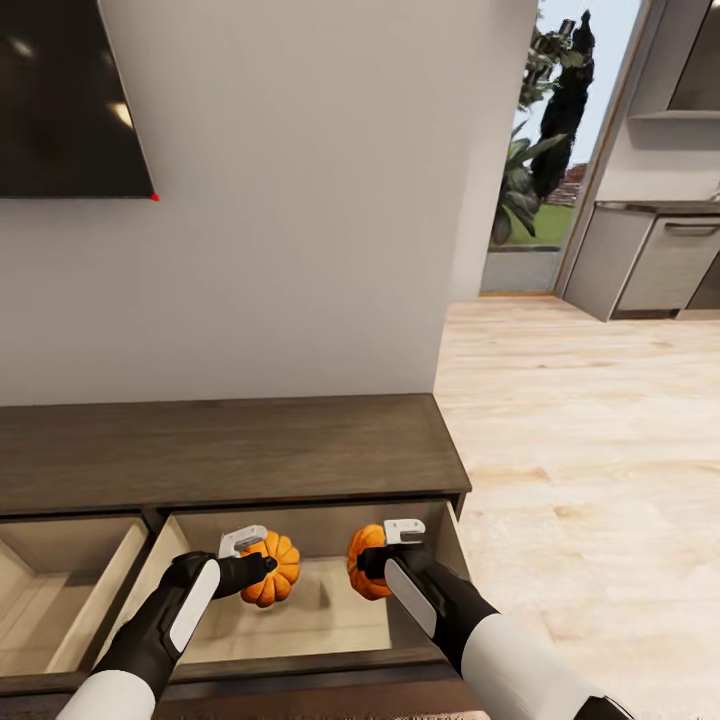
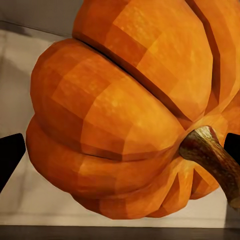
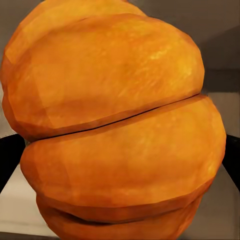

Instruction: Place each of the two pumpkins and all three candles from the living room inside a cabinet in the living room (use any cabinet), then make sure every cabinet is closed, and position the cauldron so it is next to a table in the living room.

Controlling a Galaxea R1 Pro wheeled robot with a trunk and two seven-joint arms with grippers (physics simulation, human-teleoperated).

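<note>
Each pumpkin sits between clamped jaws: left pumpkin point(image 1: 272, 568) in left gripper point(image 1: 262, 558), right pumpkin point(image 1: 366, 560) in right gripper point(image 1: 392, 548).

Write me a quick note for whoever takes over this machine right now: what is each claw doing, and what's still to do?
Left claw: shut on the left pumpkin, held over the open right drawer of the cabinet.
Right claw: shut on the right pumpkin, over the same drawer.
Done: both pumpkins picked up, drawers pulled open.
Left: release both pumpkins into the drawer, fetch three candles, shut the drawers, put the cauldron beside a table.
</note>
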